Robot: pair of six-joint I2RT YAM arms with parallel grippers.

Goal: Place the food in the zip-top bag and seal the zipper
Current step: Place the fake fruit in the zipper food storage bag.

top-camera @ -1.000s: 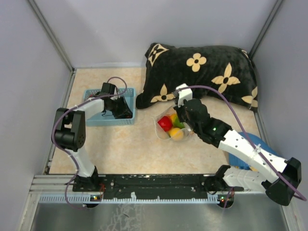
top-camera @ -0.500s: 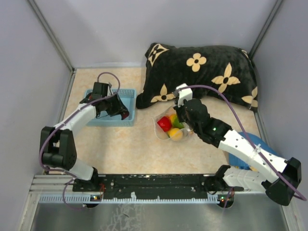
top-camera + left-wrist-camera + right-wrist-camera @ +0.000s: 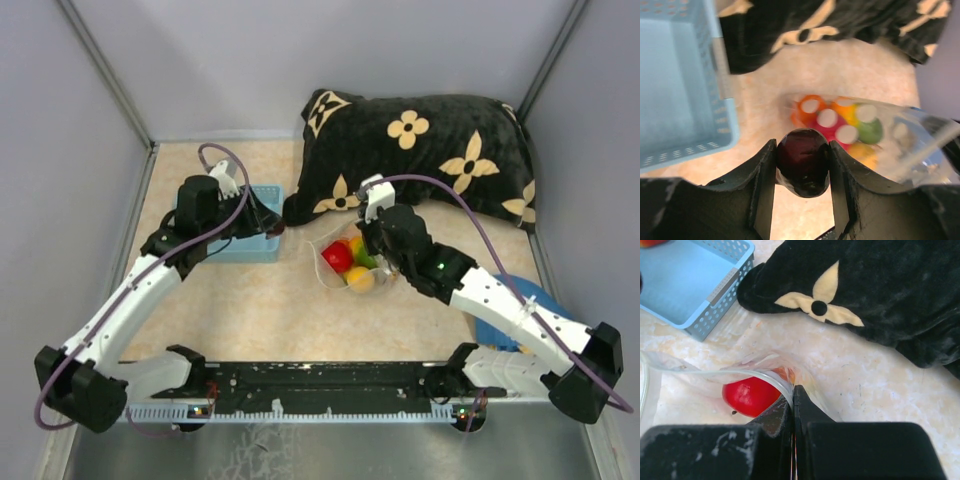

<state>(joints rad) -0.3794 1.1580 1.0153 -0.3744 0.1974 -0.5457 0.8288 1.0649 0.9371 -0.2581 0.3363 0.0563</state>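
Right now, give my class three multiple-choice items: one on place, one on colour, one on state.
1. The basket sits on which side of the bag? A left B right C on top
2. The food in the left fingers is: A yellow B dark brown C green
3. The right fingers are: A wide open B shut on the bag's edge C shut on the basket
1 A, as the top view shows; 2 B, clear in the left wrist view; 3 B, they pinch clear plastic.
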